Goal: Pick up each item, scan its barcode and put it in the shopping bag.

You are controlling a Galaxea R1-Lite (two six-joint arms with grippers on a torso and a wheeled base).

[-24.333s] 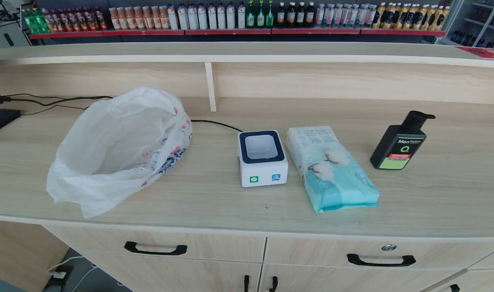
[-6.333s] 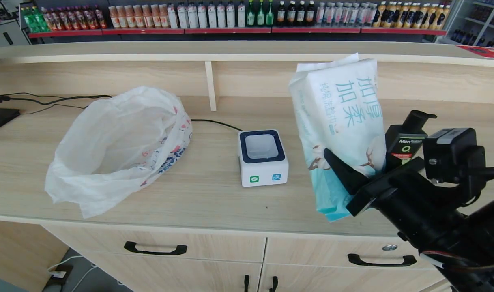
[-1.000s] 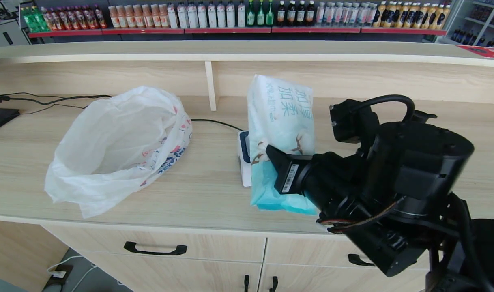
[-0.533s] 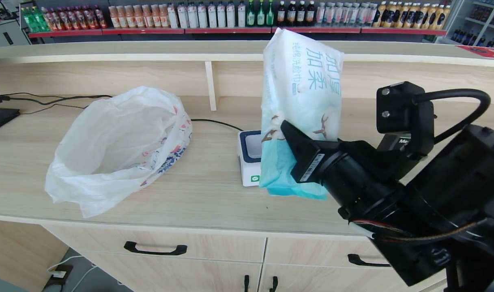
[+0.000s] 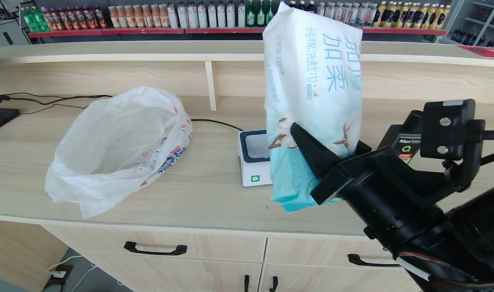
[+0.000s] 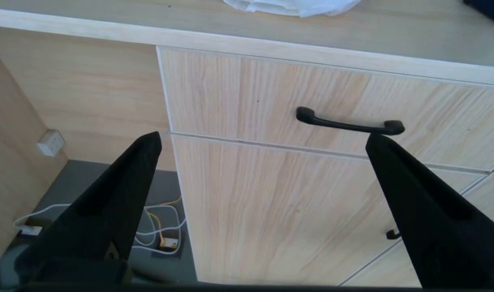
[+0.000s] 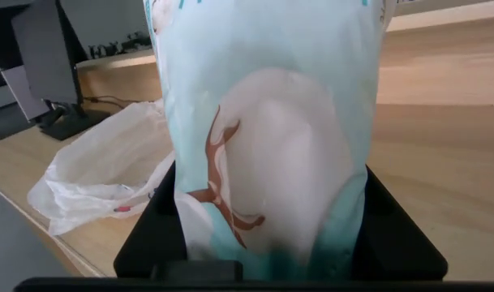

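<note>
From where I stand, the right gripper [image 5: 330, 142] pinches the cotton-tissue pack [image 5: 312, 77] low on its teal end. The pack stands upright at centre-right of the frame, overlapping the scanner [image 5: 253, 156]. It looks light, squashy and slick-wrapped, so a mid-body grip should sag less. The left gripper [image 6: 263, 139] gapes wide.

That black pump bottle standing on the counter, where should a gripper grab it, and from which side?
Take the black pump bottle by its squarish body below the pump neck, fingers across the side faces, coming in level from the near edge of the counter. It stands upright, and the slim pump head looks a poor hold.
</note>
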